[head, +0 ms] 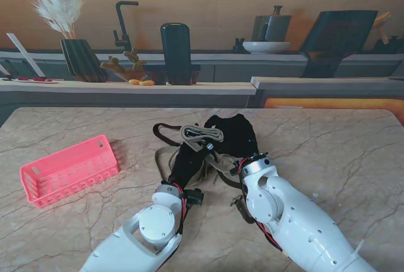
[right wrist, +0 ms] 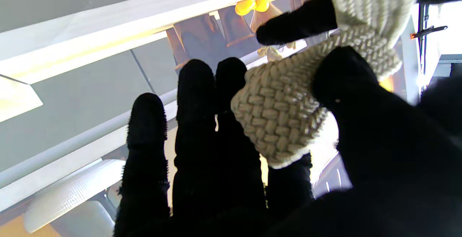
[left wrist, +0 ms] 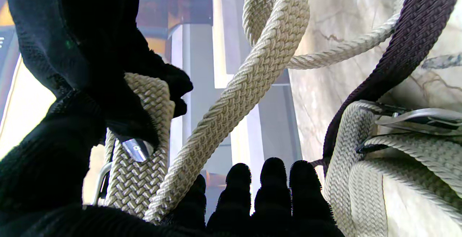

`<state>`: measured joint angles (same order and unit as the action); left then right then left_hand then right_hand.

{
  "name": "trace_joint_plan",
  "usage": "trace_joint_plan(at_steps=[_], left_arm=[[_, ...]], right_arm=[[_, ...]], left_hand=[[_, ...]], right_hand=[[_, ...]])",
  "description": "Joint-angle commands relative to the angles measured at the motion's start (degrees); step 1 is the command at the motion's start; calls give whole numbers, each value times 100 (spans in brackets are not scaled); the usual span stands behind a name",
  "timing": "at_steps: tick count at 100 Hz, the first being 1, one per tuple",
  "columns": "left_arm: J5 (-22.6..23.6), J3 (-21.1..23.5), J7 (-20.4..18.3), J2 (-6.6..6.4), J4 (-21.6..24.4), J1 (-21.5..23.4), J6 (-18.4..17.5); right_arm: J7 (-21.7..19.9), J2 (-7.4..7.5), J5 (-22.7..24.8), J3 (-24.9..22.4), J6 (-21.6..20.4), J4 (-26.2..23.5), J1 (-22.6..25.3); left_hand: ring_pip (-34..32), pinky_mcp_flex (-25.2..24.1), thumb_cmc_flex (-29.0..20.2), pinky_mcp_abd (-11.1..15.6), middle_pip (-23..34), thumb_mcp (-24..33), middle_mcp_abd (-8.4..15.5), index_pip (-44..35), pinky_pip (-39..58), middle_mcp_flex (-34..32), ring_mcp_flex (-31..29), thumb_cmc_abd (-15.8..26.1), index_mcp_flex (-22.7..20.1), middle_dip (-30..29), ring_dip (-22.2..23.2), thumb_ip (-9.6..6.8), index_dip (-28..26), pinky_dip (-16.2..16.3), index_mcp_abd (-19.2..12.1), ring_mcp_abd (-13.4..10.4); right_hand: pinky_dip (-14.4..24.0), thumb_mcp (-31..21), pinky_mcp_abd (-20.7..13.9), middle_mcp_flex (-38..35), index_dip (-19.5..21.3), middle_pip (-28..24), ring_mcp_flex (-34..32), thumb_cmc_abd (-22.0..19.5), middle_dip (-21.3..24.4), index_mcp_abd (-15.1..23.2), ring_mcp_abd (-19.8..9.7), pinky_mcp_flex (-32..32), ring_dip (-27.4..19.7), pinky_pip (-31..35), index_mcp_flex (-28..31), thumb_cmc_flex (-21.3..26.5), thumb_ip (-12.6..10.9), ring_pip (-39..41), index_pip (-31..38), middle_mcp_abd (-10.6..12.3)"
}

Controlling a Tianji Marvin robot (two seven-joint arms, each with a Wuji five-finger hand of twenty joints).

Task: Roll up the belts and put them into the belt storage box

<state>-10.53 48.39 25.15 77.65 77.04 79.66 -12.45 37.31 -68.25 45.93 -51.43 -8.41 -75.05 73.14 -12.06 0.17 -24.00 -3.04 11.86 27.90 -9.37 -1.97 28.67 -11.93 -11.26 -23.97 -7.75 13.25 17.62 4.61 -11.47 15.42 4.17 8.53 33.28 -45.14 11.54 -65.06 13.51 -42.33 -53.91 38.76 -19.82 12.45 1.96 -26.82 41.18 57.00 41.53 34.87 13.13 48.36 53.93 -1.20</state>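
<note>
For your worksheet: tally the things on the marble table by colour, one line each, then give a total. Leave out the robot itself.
Beige belt: 2
Dark brown belt: 1
Pink basket: 1
Total: 4
The belts lie tangled under both hands, so more could be hidden.

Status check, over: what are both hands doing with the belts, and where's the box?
Both hands, left hand and right hand, pinch a beige belt. Dark belt tangled alongside. Pink box left, holds no belt.

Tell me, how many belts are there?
3 I can see: a beige belt held between both hands, and another beige belt and a dark belt lying beside it on the table. More could hide underneath the hands.
</note>
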Motion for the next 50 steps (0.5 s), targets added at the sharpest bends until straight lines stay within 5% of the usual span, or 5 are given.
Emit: trace_joint_plan(at_steps=[1, 15, 17, 23, 50], left_arm=[[3, -5, 56, 140, 121, 0, 12], [-40, 7, 234, 199, 159, -1, 97], [-61, 12, 250, 204, 174, 5, 113], [-96, 22, 295, 218, 198, 12, 150], [-192, 59, 480, 268, 309, 46, 308]], right_arm=[[-42, -104, -32, 122, -52, 84, 67], [-5, -131, -72, 224, -75, 160, 50], [1, -132, -71, 234, -78, 166, 48], [-6, -140, -93, 266, -94, 177, 49], [-158, -120, -118, 348, -190, 183, 67]], left_hand=[[-133, -51, 79, 290, -17, -317, 274, 306, 182, 104, 69, 233, 6, 9, 42, 85, 49, 73, -505, -236], [-287, -61, -504, 223, 171, -1174, 335, 289, 418, 61, 28, 886, 5, 127, 126, -16, 43, 170, -479, -248], [-307, -78, -928, 234, 184, -1909, 345, 301, 477, 62, 32, 1169, 7, 136, 139, -86, 15, 189, -483, -254], [-369, -58, -1477, 246, 260, -2748, 378, 290, 570, 38, 5, 1733, 3, 179, 158, -161, -115, 230, -481, -292], [-733, 179, -2949, 162, 987, -2717, 553, -223, 1160, -478, -475, 2621, -15, 393, 214, -274, -1154, 511, -397, -422]], right_hand=[[-71, -264, 27, -67, 171, -194, 67, -419, 7, 693, -135, 106, -33, 146, 505, 520, -361, 99, 842, 48], [-79, -257, 37, -100, 142, -172, 38, -383, 35, 718, -144, 96, -45, 150, 516, 489, -400, 88, 831, 69], [-80, -256, 38, -101, 141, -170, 36, -380, 37, 718, -148, 94, -46, 151, 517, 486, -402, 86, 831, 69], [-83, -252, 30, -112, 133, -164, 23, -370, 43, 746, -152, 93, -53, 154, 505, 464, -415, 78, 822, 95], [-117, -345, 55, 90, 203, -78, 127, -265, 3, 650, -141, 115, -128, 158, 277, 512, -452, -69, 753, 38]])
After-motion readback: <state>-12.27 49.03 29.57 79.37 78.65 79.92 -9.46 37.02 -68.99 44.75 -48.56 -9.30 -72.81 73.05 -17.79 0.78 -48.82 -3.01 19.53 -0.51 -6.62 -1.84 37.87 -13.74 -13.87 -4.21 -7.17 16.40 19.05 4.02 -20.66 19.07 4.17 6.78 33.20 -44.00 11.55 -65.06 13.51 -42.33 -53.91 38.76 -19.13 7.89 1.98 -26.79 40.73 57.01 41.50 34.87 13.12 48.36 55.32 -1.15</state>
